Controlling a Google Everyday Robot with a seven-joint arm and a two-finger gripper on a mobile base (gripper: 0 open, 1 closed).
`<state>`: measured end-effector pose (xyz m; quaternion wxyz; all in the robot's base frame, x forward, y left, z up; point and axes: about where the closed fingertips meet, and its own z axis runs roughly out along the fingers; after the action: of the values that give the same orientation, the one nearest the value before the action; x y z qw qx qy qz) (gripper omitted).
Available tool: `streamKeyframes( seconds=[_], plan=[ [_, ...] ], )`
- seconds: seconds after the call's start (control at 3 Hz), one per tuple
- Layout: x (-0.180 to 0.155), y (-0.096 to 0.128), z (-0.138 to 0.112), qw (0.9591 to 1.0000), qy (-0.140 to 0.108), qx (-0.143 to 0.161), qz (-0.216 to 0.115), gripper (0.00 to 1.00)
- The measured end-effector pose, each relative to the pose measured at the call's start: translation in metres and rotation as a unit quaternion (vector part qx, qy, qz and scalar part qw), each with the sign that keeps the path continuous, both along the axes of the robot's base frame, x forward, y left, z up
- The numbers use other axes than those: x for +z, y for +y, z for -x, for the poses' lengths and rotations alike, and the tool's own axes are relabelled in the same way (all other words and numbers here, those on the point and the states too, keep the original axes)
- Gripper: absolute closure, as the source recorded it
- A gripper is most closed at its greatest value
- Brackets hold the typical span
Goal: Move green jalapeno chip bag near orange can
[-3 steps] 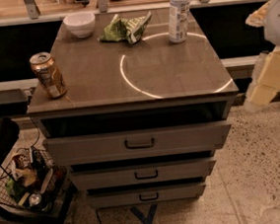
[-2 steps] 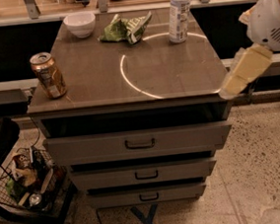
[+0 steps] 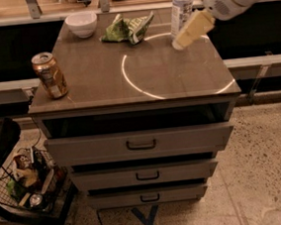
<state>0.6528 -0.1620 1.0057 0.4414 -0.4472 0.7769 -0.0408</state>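
1. The orange can (image 3: 50,75), gold-orange with a silver top, stands upright at the tabletop's (image 3: 103,90) front-left edge, above three drawers (image 3: 141,144).
2. The tabletop's middle and front right lie open, crossed by a bright arc of light.
3. The gripper (image 3: 183,38) hangs over the back right, beside a clear bottle (image 3: 181,6). Whether it is open or closed cannot be told.
4. The green jalapeno chip bag (image 3: 127,28), crumpled light-green foil, lies near the back edge between a white bowl (image 3: 82,24) and the bottle, well apart from the can.

I see a brown drawer-cabinet top (image 3: 177,81) carrying a white bowl (image 3: 81,23), green jalapeno chip bag (image 3: 127,28) and clear bottle (image 3: 181,6) at the back. The orange can (image 3: 50,75) stands front-left. My gripper (image 3: 185,35) hovers beside the bottle.
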Motion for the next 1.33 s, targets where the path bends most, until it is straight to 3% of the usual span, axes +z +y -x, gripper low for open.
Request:
streamKeyframes(
  seconds=[0.33, 0.67, 1.0, 1.33],
  plan=[
    [0.037, 0.036, -0.06, 0.9949, -0.089, 0.02, -0.042, 0.0],
    [0.048, 0.037, -0.067, 0.9925, -0.11, 0.016, -0.051, 0.0],
    [0.046, 0.038, -0.066, 0.993, -0.106, 0.017, -0.049, 0.0],
    [0.034, 0.062, -0.09, 0.9891, -0.116, 0.018, -0.089, 0.0]
  ],
)
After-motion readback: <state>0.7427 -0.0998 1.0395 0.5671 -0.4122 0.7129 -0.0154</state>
